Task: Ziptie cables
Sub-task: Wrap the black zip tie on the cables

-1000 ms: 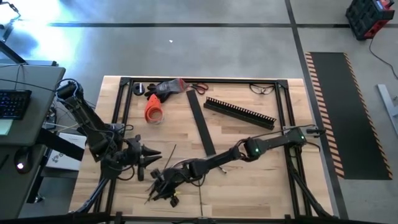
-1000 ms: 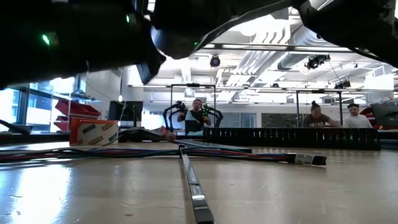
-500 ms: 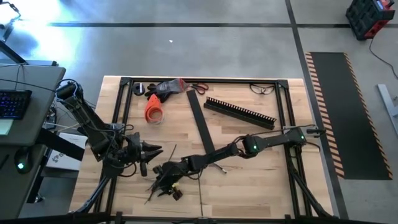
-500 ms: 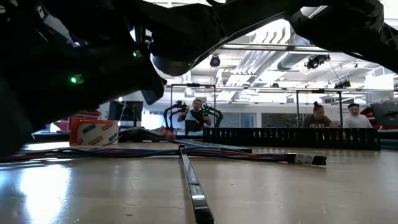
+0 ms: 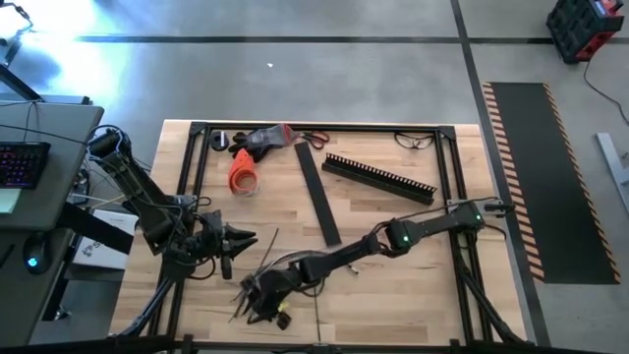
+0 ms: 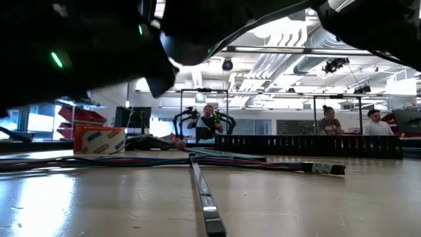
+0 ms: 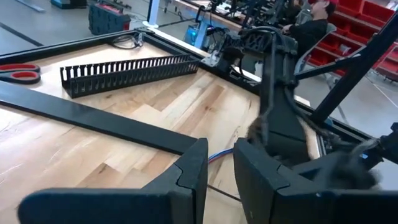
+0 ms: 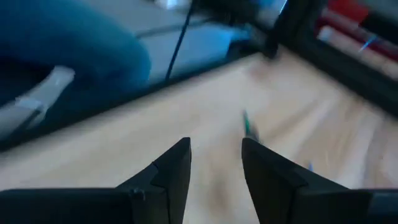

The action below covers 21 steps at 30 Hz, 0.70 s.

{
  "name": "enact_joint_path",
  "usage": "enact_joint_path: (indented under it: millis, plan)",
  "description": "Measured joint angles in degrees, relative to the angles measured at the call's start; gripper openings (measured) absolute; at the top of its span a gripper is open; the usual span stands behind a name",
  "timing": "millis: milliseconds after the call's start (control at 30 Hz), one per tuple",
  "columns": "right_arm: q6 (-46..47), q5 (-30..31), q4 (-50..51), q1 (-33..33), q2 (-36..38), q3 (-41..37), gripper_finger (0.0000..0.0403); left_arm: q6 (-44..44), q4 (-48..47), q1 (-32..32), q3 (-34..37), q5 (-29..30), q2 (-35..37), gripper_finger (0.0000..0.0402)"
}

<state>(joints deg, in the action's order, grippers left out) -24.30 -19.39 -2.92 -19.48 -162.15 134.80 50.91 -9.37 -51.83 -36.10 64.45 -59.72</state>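
Observation:
The cables (image 5: 254, 298) lie as a loose bunch near the table's front edge, free ends splayed toward the left. In the low view the cables (image 6: 217, 160) run across the wood. My right gripper (image 5: 260, 288) reaches in low from the right, right over the bunch. Its fingers (image 8: 214, 163) stand open on bare wood, with a green wire (image 8: 249, 127) just ahead. Whether they touch the bunch I cannot tell. My left gripper (image 5: 252, 239) hovers left of the bunch, pointing right. Its fingers (image 7: 220, 174) stand a narrow gap apart with nothing between them.
A flat black strip (image 5: 319, 197) lies mid-table and a slotted black channel (image 5: 378, 177) behind it. An orange object (image 5: 242, 175) and scissors (image 5: 313, 138) sit at the far edge. A black frame rail (image 5: 314, 127) rings the table. People (image 6: 334, 122) stand beyond it.
My right gripper has gone a little toward the table's far edge and then come back toward the near edge, low over the cable bunch. The splayed ends of the bunch have shifted slightly. My left gripper has kept its place.

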Motion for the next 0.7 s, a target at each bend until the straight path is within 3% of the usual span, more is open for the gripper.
enact_joint_path:
  millis: [133, 200, 367, 700]
  plan:
    - [5.7, 6.0, -5.3, 0.7, -0.6, 0.1, 0.0128, -0.5, -1.0, 0.0, 0.0, 0.0, 0.0, 0.0058]
    - [10.7, 6.3, -6.0, 2.6, -2.1, 0.1, 0.0128, -0.5, -1.6, 0.0, 0.0, 0.0, 0.0, 0.0058]
    - [17.8, -1.5, -6.5, 5.1, -4.1, 0.3, 0.0128, -0.6, -2.5, 0.1, 0.0, 1.4, 0.0, 0.0058]
    - [8.0, 7.2, -2.6, 2.3, -3.7, 0.4, 0.0128, -0.6, -3.8, 0.6, 0.0, 1.2, 0.0, 0.0058]
